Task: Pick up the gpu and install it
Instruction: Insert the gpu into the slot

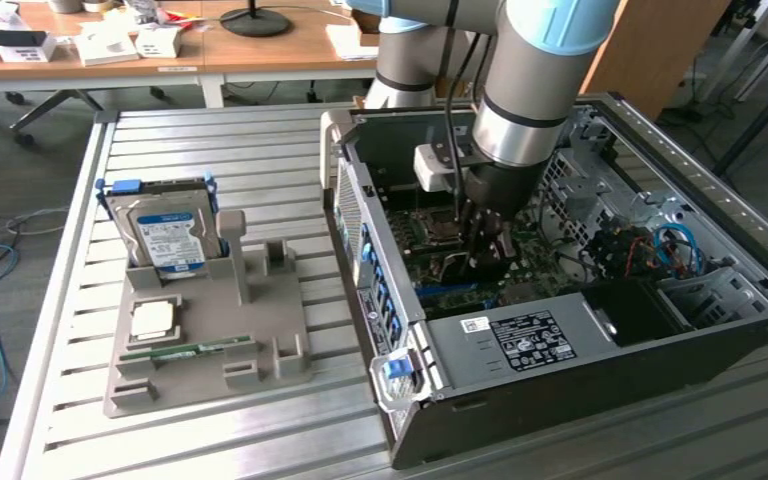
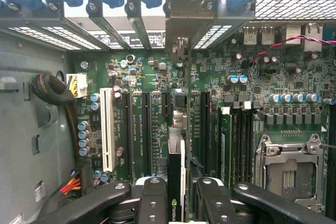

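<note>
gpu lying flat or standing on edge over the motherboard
On edge: the gpu shows its thin edge between the gripper fingers, above the motherboard slots. Seated or not: cannot tell.

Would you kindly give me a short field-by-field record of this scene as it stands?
gripper: inside the computer case, shut on the gpu
gpu: held edge-on over the motherboard slots; cannot tell whether it is seated
computer case: open, lying on its side on the table
grey holder: at the exterior view's left of the case
hard drive: upright in the holder
memory stick: on its long edge in the holder
</note>
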### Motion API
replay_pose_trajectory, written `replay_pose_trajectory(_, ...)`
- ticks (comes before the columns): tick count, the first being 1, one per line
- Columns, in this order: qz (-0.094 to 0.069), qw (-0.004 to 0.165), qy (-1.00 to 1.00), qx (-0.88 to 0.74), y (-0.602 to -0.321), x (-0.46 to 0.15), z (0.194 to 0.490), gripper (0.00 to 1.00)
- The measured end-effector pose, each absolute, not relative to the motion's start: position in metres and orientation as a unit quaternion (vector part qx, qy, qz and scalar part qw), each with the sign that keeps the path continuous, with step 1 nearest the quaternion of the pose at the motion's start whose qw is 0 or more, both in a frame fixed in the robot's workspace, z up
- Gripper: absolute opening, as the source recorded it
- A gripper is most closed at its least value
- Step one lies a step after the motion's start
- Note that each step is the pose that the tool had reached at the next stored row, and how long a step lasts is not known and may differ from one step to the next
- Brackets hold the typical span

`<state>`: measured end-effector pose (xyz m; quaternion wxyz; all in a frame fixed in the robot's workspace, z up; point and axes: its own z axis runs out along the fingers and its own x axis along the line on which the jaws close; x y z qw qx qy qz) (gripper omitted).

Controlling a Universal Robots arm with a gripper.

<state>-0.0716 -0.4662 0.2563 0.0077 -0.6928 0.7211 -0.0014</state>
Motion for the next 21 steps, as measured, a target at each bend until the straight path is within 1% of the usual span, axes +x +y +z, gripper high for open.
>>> replay_pose_trajectory(21, -0.001, 0.008, 0.721, -0.693, -0.4632, -0.0716, 0.2561, 0.26)
